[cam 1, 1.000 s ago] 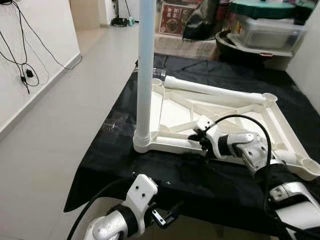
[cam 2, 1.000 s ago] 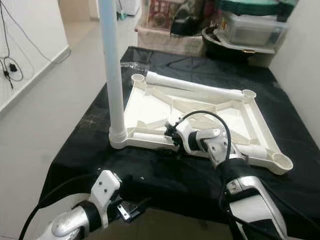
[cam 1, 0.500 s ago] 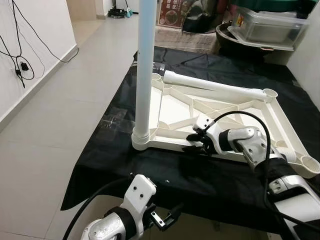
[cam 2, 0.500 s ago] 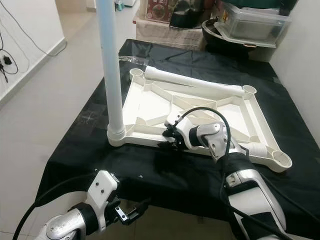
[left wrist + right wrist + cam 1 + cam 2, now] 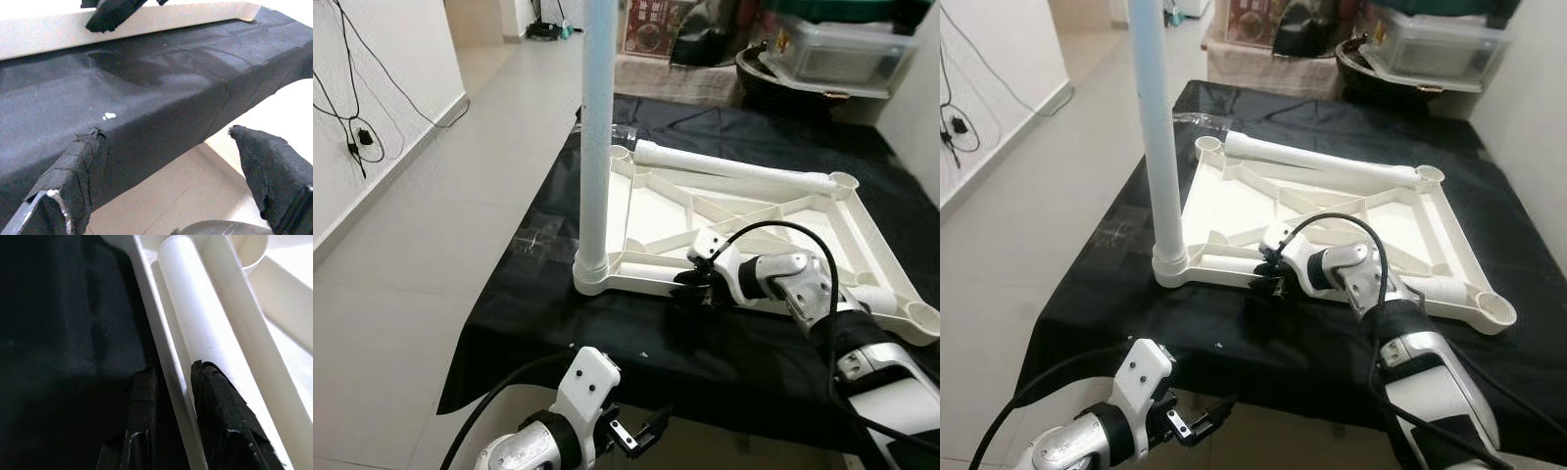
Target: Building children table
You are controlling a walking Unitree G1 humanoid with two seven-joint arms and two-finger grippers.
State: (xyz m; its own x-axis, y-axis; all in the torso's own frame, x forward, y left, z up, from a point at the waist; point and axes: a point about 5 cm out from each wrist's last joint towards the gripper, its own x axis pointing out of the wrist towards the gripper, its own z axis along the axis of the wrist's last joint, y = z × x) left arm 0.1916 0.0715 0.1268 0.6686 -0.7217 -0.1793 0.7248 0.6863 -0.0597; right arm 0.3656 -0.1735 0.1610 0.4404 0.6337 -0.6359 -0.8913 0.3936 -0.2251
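On the black cloth [image 5: 548, 294], right end effector [image 5: 693, 288] pinching tabletop rim [image 5: 161, 350], left end effector [image 5: 171, 181] spread apart, idle.

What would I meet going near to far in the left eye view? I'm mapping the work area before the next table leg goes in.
Left gripper → black cloth edge → right gripper on the tabletop's near rim → loose white leg along the far rim → clear storage box.
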